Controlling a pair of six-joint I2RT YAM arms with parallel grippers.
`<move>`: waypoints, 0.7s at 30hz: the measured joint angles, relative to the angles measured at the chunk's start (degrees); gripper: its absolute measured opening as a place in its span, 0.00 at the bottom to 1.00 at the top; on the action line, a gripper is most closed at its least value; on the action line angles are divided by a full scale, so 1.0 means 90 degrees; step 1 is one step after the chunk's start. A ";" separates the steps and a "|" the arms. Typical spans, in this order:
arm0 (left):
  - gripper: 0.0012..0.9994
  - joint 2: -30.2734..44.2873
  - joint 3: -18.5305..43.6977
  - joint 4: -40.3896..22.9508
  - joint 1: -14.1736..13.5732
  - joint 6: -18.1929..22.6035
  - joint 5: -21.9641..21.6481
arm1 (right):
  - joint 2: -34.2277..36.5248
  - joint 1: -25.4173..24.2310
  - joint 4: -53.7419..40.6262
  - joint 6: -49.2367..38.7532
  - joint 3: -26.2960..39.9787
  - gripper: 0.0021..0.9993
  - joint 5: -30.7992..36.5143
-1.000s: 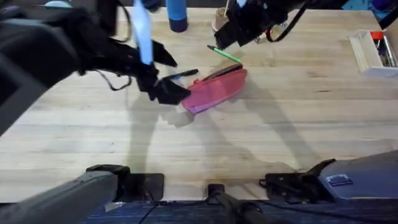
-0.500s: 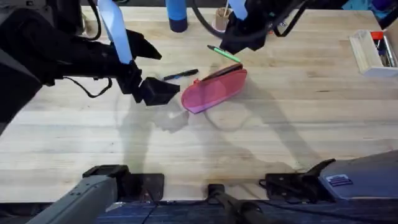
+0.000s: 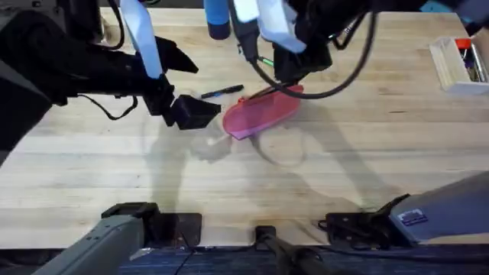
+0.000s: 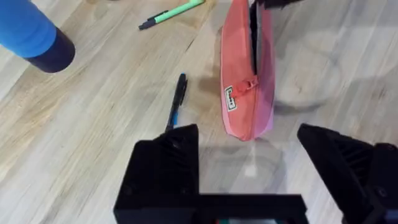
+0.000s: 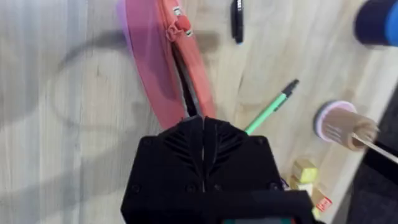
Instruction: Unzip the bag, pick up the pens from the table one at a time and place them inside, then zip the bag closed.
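The pink bag (image 3: 256,114) lies slantwise mid-table, its zipper partly open with a dark slit showing (image 4: 253,37). Just left of it, my left gripper (image 3: 202,90) hovers open and holds nothing; in the left wrist view its fingers (image 4: 168,162) straddle the bag's near end (image 4: 245,106). The black pen (image 3: 223,92) lies beside the bag (image 5: 155,68). The green pen (image 3: 265,61) lies behind it, partly under my right arm. My right gripper (image 3: 293,72) is shut, its tip (image 5: 202,124) over the bag's far end at the slit. Contact with the fabric is unclear.
A blue bottle (image 3: 218,19) stands at the table's back edge. A wooden stick in a round cup (image 5: 342,124) and small yellow blocks (image 5: 305,171) sit behind the green pen (image 5: 270,107). A clear tray (image 3: 458,65) is at the far right.
My right gripper came down from beside the green pen onto the bag's far end. My left gripper backed off leftward from the bag a second ago and has since held still.
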 joint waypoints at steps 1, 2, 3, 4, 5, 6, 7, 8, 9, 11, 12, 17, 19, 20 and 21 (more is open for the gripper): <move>0.99 0.0000 0.0000 0.0000 0.0000 0.0000 0.0000 | 0.0093 0.0007 0.0000 -0.0037 0.0000 0.03 0.0002; 0.99 -0.0001 0.0000 0.0000 0.0000 0.0000 0.0001 | 0.0187 0.0016 0.0000 -0.0072 0.0000 0.03 0.0002; 0.99 0.0000 0.0000 0.0000 0.0000 0.0000 0.0002 | 0.0275 0.0031 0.0000 -0.0102 0.0000 0.03 0.0002; 0.99 0.0000 0.0000 0.0000 0.0000 0.0000 0.0002 | 0.0346 0.0042 0.0000 -0.0117 0.0001 0.03 0.0002; 0.99 0.0000 0.0000 0.0000 0.0000 0.0000 0.0002 | 0.0409 0.0059 0.0001 -0.0132 0.0000 0.03 0.0002; 0.99 0.0000 0.0000 0.0000 0.0000 0.0000 0.0000 | 0.0462 0.0070 0.0002 -0.0139 0.0000 0.03 0.0002; 0.99 0.0000 0.0000 0.0000 0.0000 0.0000 0.0002 | 0.0514 0.0078 0.0002 -0.0151 0.0000 0.03 0.0000; 0.99 0.0000 0.0000 0.0000 0.0000 0.0000 0.0000 | 0.0549 0.0081 0.0005 -0.0157 0.0000 0.03 0.0000; 0.99 0.0000 0.0000 0.0000 0.0000 0.0000 0.0002 | 0.0590 0.0092 0.0012 -0.0158 0.0000 0.03 0.0001; 0.99 0.0000 0.0000 0.0000 0.0000 0.0000 0.0002 | 0.0670 0.0092 0.0037 -0.0160 0.0000 0.03 0.0000; 0.99 -0.0001 0.0000 -0.0001 0.0000 0.0000 0.0001 | 0.0717 0.0092 0.0045 -0.0160 0.0000 0.03 0.0000; 0.99 0.0000 0.0000 0.0000 0.0000 0.0000 0.0002 | 0.0986 0.0092 0.0049 -0.0160 0.0000 0.03 0.0000; 0.99 0.0000 0.0000 0.0000 0.0000 0.0000 0.0002 | 0.1088 0.0103 0.0051 -0.0160 0.0000 0.03 0.0000; 0.99 0.0000 0.0000 0.0000 0.0000 0.0000 0.0002 | 0.1129 0.0107 0.0053 -0.0160 0.0000 0.03 0.0000; 0.99 -0.0001 0.0000 0.0000 0.0000 0.0000 0.0001 | 0.1173 0.0113 0.0059 -0.0160 0.0000 0.03 -0.0003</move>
